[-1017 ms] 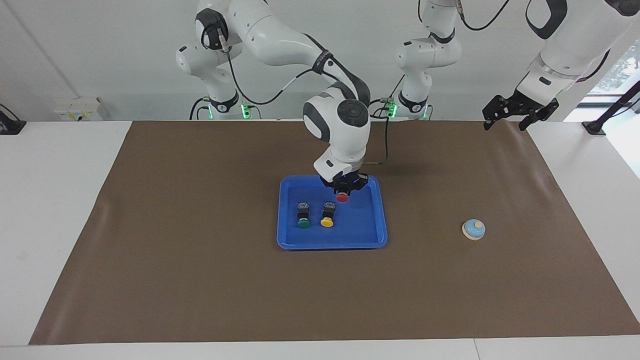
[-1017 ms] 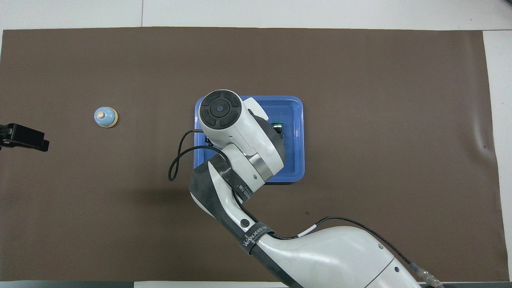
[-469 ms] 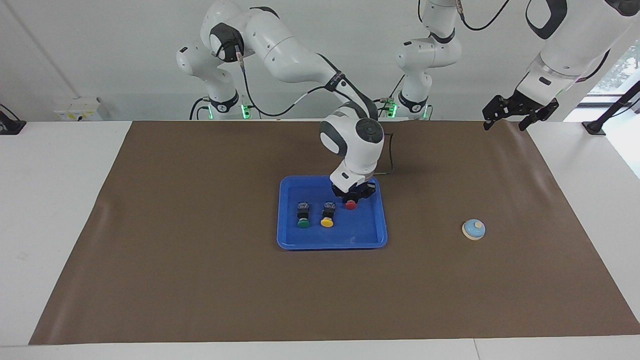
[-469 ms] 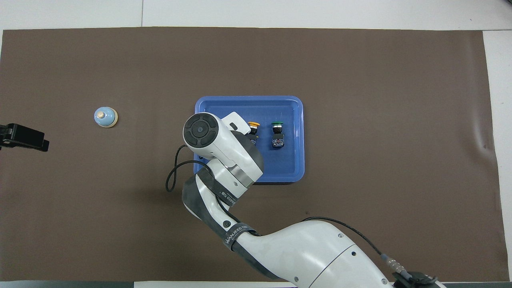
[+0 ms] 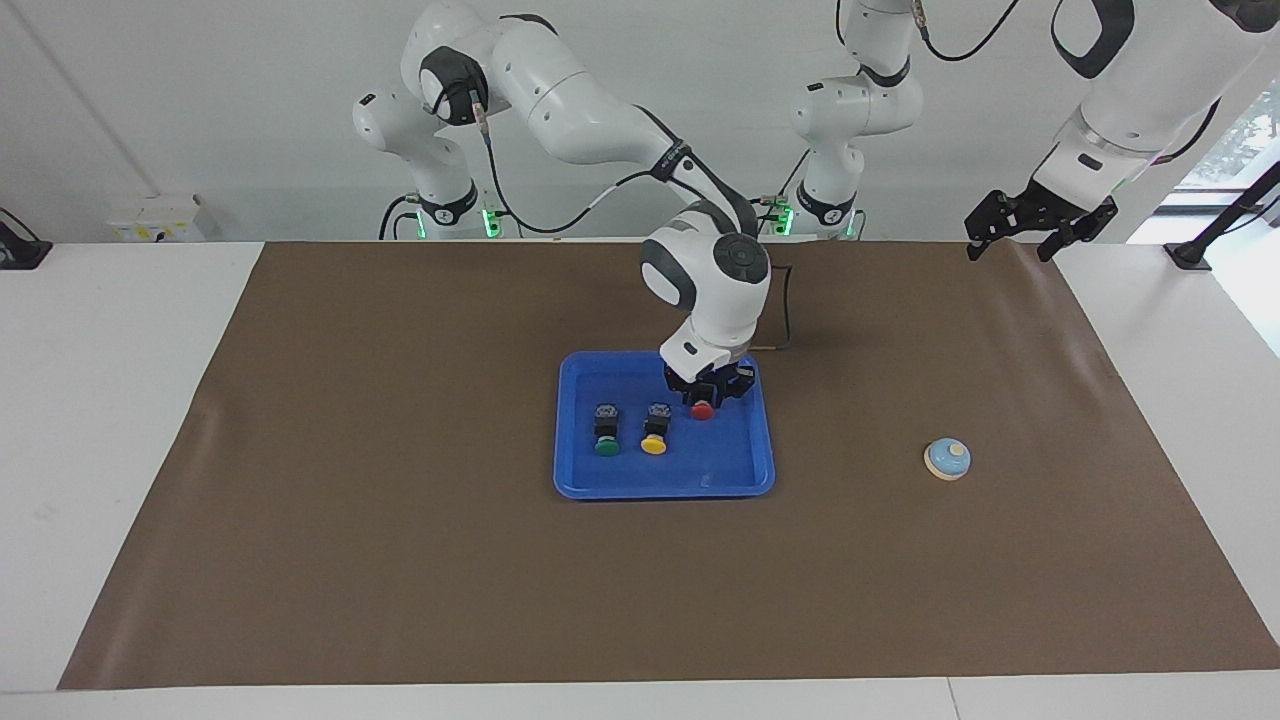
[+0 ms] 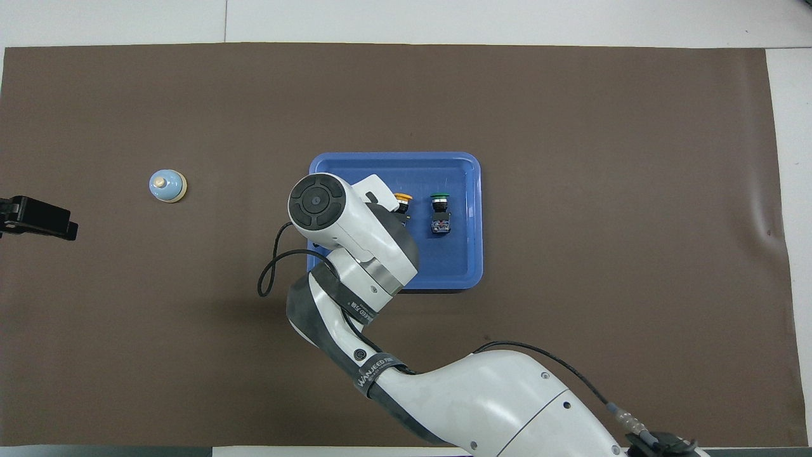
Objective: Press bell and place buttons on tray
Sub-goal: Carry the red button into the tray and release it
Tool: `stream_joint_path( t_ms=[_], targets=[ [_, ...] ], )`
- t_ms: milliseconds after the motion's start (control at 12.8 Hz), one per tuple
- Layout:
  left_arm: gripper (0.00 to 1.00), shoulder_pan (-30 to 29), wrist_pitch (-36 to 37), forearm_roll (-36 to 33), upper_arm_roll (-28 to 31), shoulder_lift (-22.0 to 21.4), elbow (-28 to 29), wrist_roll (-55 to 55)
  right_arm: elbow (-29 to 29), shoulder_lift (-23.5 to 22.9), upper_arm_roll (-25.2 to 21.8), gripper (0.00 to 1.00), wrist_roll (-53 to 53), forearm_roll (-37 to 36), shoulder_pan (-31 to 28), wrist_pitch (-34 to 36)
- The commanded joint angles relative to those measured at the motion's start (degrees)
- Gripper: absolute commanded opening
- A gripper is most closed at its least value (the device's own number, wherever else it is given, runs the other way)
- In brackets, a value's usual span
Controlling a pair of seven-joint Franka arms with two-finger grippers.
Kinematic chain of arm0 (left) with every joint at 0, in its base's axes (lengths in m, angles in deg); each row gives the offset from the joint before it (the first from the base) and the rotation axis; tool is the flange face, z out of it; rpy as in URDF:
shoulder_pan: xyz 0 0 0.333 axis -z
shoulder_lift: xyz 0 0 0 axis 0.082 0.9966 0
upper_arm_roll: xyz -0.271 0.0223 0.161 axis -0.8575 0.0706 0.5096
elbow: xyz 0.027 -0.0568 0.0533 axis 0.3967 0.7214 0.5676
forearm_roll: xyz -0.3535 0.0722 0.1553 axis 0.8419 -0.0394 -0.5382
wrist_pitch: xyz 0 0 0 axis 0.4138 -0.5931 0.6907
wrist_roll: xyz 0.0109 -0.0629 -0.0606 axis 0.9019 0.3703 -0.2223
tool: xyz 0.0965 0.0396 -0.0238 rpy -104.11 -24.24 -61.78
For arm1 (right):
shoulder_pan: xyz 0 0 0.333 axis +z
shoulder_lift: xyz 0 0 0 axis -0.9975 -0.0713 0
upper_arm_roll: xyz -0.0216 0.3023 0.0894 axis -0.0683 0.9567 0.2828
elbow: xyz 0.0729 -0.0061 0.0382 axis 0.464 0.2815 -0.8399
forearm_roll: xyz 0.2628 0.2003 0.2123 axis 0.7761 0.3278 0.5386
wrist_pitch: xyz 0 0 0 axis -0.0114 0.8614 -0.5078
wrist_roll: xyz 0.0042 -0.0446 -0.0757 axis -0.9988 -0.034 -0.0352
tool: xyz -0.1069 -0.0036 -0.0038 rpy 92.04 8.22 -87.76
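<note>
While red was being placed: right fingers (image 5: 722, 385) sat low around red (image 5: 703, 410) in the tray (image 5: 590, 480); pinching or loose, I could not tell.
Doing it well: they should part fully, then rise straight, so red would neither tip nor drag.
Neighbours: yellow (image 5: 653, 445) and green (image 5: 605, 447) lay just beside those fingers, toward the right arm's end.
Bell (image 5: 947, 459): well apart, toward the left arm's end.
Left fingers (image 5: 980, 232): spread, waiting over the mat's edge.
Surface: brown mat (image 5: 400, 550) on a white counter (image 5: 120, 400); white wall.

Right arm (image 6: 355, 254) overhangs the tray (image 6: 466, 254); bell (image 6: 167, 186) stands unobstructed.
</note>
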Motion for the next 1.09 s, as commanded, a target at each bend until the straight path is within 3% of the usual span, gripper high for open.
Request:
stream_joint_path(
  t_ms=[0,391,782,1017],
  targets=[
    [1.0,0.0,0.81,-0.08,0.19,-0.29,-0.64,0.57,-0.61,4.52,-0.31,1.0,1.16,0.37,-2.12,5.57],
    [1.0,-0.09,0.81,-0.08,0.19,-0.29,-0.64,0.57,-0.52,13.49,-0.31,1.0,-2.07,0.99,-13.53,14.27],
    [1.0,-0.09,0.81,-0.08,0.19,-0.29,-0.64,0.57,-0.26,19.74,-0.48,1.0,-27.88,0.2,-25.32,21.75],
    [1.0,0.0,0.81,-0.08,0.19,-0.29,-0.64,0.57,0.1,21.59,-0.66,1.0,-42.92,-1.03,-31.64,22.73]
  ],
)
